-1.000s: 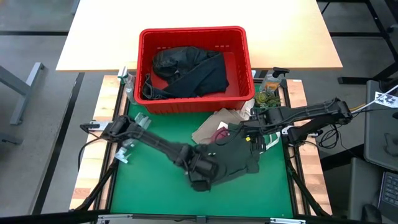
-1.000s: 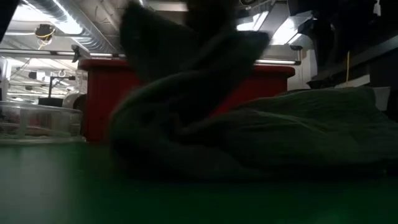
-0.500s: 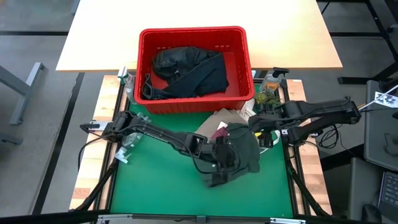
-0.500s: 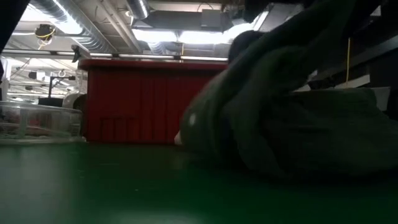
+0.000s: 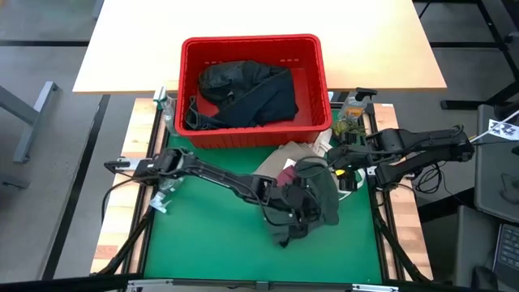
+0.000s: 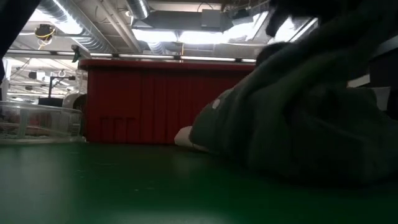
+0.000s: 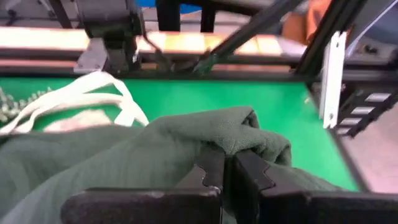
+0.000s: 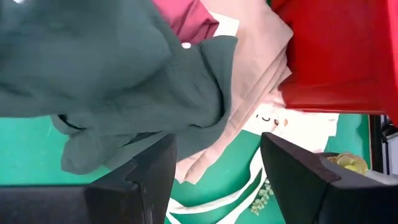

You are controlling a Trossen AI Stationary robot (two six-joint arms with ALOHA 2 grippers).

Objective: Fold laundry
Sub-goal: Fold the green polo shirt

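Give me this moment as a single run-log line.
left claw: shut on olive-green shirt | right claw: open, beside pile | tan top: under shirt | red basket: holds black garments

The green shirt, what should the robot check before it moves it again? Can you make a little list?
1. Left pincer shut on the green shirt: ok, a fold of cloth is pinched between its fingers.
2. Right pincer open and holding nothing: ok, it hangs over the shirt's edge.
3. Shirt spread flat for folding: not ok, it lies bunched in a heap.
4. Shirt clear of other clothes: not ok, it overlaps the tan top and maroon piece.
5. Bare green mat to lay it on: ok, open space on the left.
6. Red basket out of the way: ok, it sits behind the pile.
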